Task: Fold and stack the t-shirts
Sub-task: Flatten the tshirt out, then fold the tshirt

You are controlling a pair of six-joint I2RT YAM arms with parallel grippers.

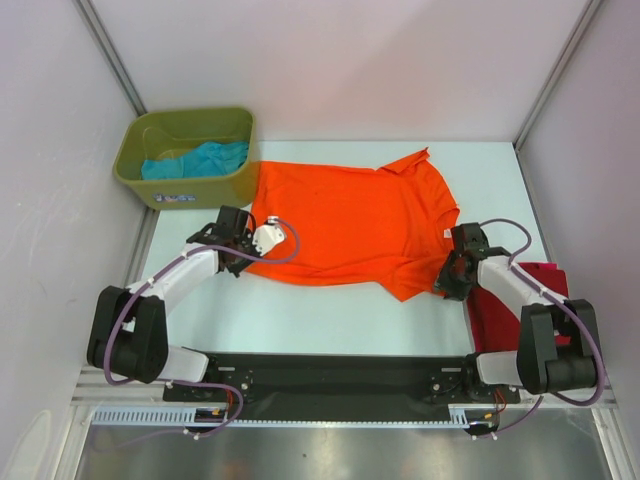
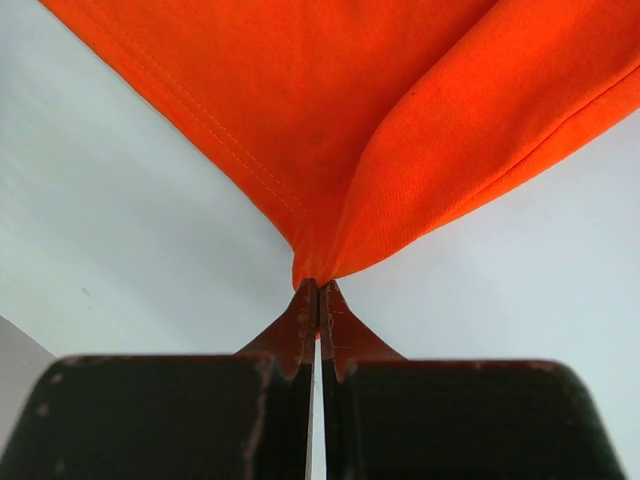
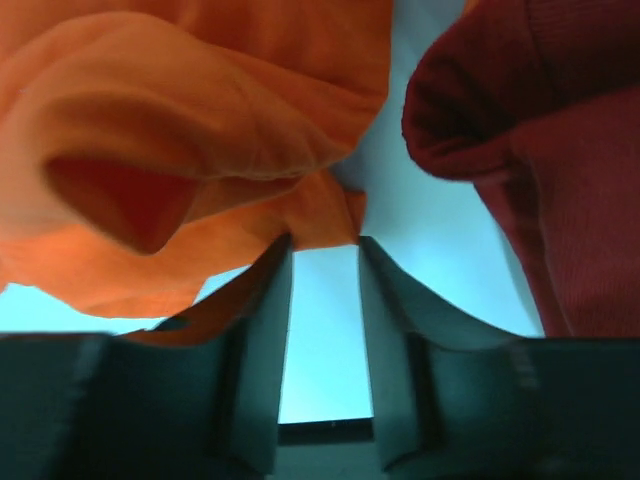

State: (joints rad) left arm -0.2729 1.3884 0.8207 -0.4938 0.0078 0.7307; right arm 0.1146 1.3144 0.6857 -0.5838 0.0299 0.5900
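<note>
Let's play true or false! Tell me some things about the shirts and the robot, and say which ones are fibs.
1. The orange t-shirt lies spread out on the table. True.
2. The teal shirt lies on the table too. False: it sits inside the green bin.
3. The left jaws are pinched shut on a corner of the orange t-shirt. True.
4. The dark red shirt lies on top of the orange one. False: it lies beside it, at the table's right edge.
</note>
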